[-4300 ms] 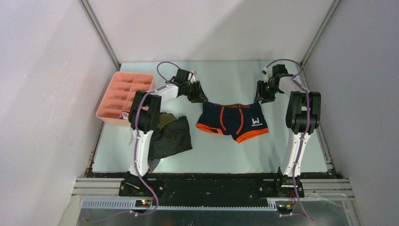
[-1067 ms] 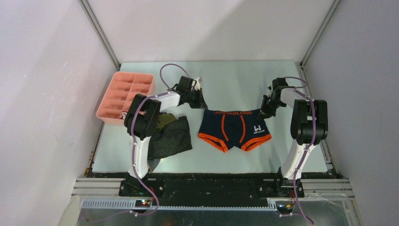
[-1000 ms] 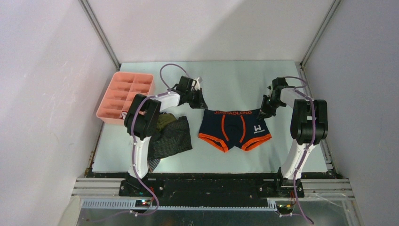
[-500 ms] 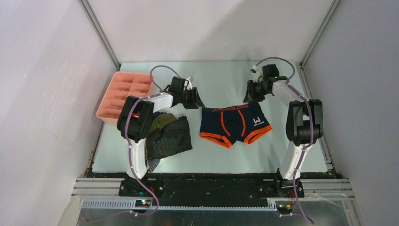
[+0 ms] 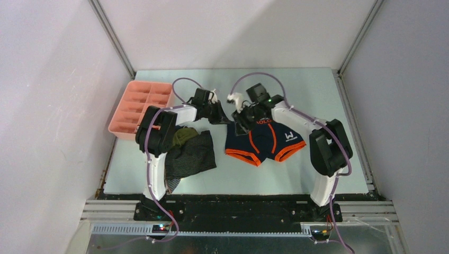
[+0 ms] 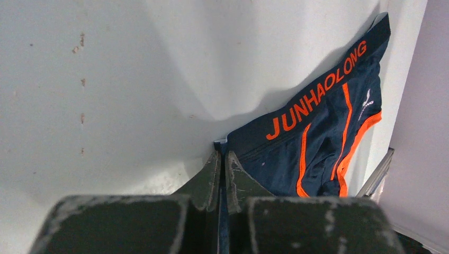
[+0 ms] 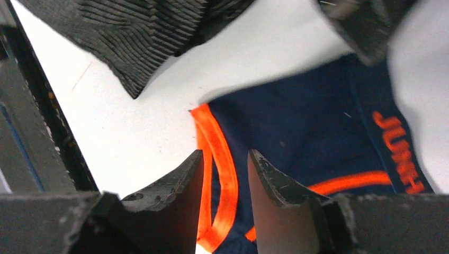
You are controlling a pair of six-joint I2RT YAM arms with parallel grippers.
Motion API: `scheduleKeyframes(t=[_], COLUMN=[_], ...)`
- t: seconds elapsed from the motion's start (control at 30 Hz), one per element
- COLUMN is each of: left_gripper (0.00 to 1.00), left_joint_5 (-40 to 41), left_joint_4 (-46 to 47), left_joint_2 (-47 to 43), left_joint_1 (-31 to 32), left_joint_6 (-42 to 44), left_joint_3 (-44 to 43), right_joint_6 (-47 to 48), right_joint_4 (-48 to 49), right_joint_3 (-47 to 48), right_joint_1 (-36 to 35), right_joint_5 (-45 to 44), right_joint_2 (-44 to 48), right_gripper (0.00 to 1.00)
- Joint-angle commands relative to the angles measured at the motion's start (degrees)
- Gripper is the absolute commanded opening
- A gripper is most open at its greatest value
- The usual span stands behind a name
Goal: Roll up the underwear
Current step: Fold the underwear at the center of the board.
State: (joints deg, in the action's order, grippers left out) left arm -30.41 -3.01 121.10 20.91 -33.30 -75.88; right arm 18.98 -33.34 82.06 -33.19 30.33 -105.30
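**Operator:** Report left claw status.
**Unit:** My left claw (image 6: 223, 153) is closed almost fully, pinching the waistband corner of the navy briefs (image 5: 270, 138).
**Operator:** Right claw?
**Unit:** My right claw (image 7: 225, 156) stands partly open over the orange leg band and grips nothing.
**Operator:** Garment location?
**Unit:** On the bench (image 5: 296, 90), near its middle, just right of the striped grey briefs (image 5: 193, 156).

The pale table (image 5: 317, 159) carries a pink tray (image 5: 138, 106) at its far left edge; navy briefs (image 5: 270, 140) with orange bands lie spread near the middle; a heap of underwear (image 5: 190, 153), striped grey and olive, sits just left of them, not touching.
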Motion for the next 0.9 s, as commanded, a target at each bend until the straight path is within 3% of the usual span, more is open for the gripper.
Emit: scheduleKeyframes(t=[0.0,0.27,0.7,0.87], left_gripper=[0.02,0.00,0.00,0.00], left_joint_5=[-0.01,0.82,1.97,2.56], left_joint_4=[1.89,1.39,0.74,0.11], left_joint_2=[-0.81,-1.94,-3.25,-3.72], left_joint_1=[-0.56,-0.68,-0.69,-0.69], left_joint_6=[-0.89,-0.25,1.05,1.97], left_joint_3=[-0.70,0.99,1.92,1.85], right_joint_6=[10.18,14.32,11.60,12.13], right_joint_4=[3.89,6.69,8.23,8.32], right_joint_3=[-1.84,-2.53,-2.88,-4.17], right_joint_1=[-5.57,-12.87,-14.80,-15.88], right_joint_5=[-1.50,-2.78,-11.60,-12.73], right_joint_2=[-2.13,-5.73,-10.52,-10.84], right_gripper=[0.42,0.43,0.48,0.40])
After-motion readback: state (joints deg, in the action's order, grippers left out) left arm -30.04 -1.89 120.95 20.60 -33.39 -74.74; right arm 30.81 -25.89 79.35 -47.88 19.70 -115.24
